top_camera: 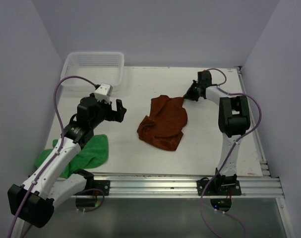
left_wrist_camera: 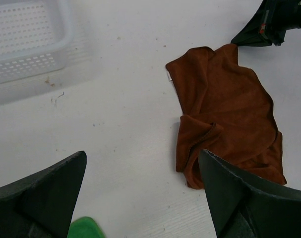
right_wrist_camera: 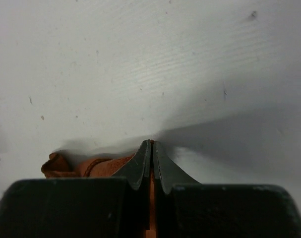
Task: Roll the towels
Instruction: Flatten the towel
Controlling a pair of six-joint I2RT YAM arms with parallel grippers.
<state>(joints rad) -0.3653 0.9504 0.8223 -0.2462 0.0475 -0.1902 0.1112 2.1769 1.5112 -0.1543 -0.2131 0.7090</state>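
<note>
The rust-brown towel lies crumpled at the table's middle. Its far right corner is pinched by my right gripper, which is shut on it; a thin strip of brown cloth shows between the closed jaws in the right wrist view. The bright green towel lies bunched at the near left, partly under my left arm. My left gripper hovers open left of the brown towel, nothing between its fingers. A green corner shows at the bottom of the left wrist view.
A white mesh basket stands at the far left corner, also the basket in the left wrist view. Walls close in on both sides and behind. An aluminium rail runs along the near edge.
</note>
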